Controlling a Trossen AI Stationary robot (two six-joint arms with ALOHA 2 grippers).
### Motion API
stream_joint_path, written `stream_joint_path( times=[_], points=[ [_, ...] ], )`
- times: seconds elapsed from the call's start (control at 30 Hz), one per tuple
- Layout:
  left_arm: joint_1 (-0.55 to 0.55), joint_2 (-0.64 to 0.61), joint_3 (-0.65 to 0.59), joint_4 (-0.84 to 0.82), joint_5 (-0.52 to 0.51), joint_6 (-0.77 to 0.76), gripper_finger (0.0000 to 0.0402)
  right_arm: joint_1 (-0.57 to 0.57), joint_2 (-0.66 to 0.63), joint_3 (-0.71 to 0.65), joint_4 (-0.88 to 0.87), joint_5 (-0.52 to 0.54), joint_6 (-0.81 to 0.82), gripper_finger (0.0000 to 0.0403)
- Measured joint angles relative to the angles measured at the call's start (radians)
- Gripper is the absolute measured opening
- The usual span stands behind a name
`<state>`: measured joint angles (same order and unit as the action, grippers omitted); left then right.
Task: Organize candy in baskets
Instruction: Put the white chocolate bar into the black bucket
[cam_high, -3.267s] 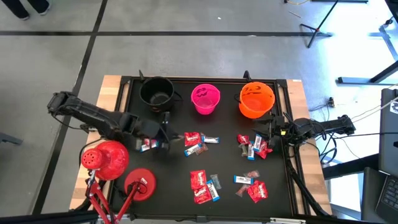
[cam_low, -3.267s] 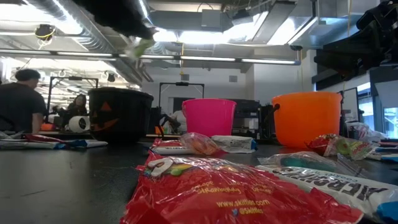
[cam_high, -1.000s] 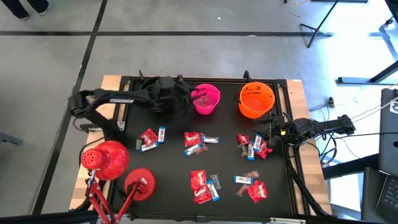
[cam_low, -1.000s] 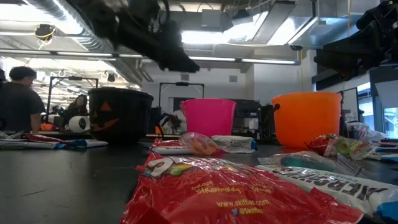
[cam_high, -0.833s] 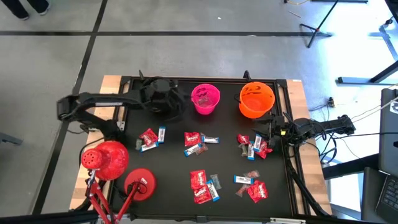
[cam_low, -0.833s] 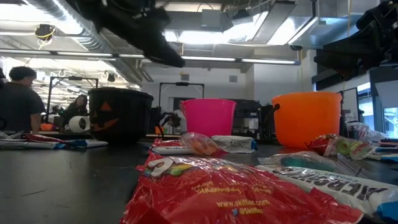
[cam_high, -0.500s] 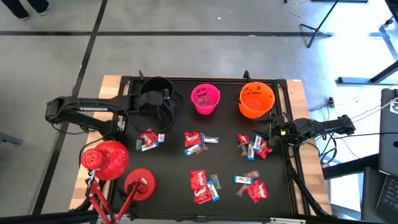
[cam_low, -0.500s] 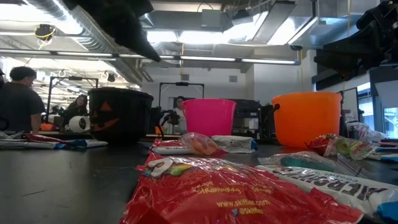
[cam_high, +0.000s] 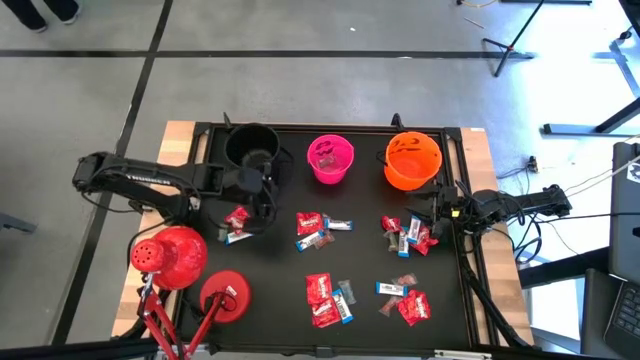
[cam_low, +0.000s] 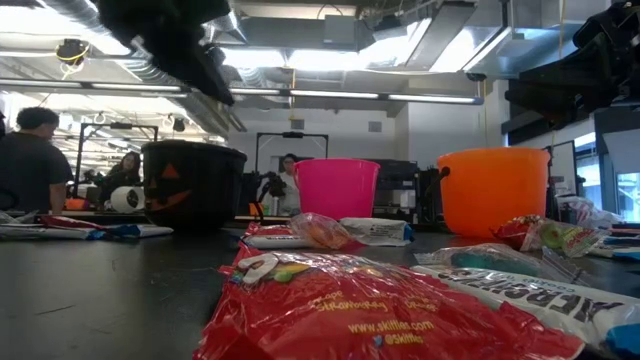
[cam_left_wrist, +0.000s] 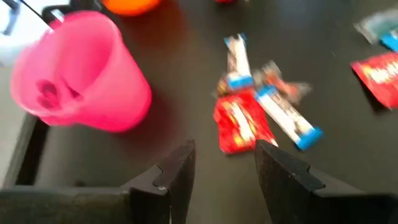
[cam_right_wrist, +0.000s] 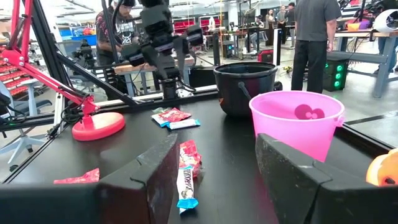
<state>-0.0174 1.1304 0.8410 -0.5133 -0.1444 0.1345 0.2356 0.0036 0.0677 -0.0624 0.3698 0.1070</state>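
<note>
Three baskets stand in a row at the table's far side: black (cam_high: 252, 148), pink (cam_high: 331, 158) and orange (cam_high: 412, 160). Candy lies in loose clusters on the black tabletop: left (cam_high: 238, 222), centre (cam_high: 320, 228), right (cam_high: 408, 236) and two near the front (cam_high: 328, 298) (cam_high: 405, 300). My left gripper (cam_high: 258, 203) hangs open and empty above the table, near the black basket's near side and just above the left cluster; its wrist view shows the pink basket (cam_left_wrist: 81, 74) and centre candy (cam_left_wrist: 242, 124) ahead. My right gripper (cam_high: 432, 215) waits open at the right edge.
A red lamp with a dome-shaped head and a round base stands at the table's near left corner. A raised black rim (cam_high: 330, 128) frames the tabletop. People stand in the room behind (cam_right_wrist: 314, 31). Bare tabletop lies between the candy clusters.
My left gripper has swung away from the gap between the black and pink baskets, toward the table's left and near edge, and now hangs over the left candy cluster, tipped more downward. The baskets and the candy have stayed in place.
</note>
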Motion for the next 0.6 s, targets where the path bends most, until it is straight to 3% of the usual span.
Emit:
stream_joint_path(
  times=[0.27,0.6],
  points=[
    [-0.107,0.000,-0.006,-0.152,-0.012,-0.125,0.0156,0.000,0.000,0.000,0.000,0.000,0.000,0.0214],
    [-0.170,-0.016,-0.172,-0.064,-0.048,-0.238,0.0156,0.000,0.000,0.000,0.000,0.000,0.000,0.0214]
  ],
)
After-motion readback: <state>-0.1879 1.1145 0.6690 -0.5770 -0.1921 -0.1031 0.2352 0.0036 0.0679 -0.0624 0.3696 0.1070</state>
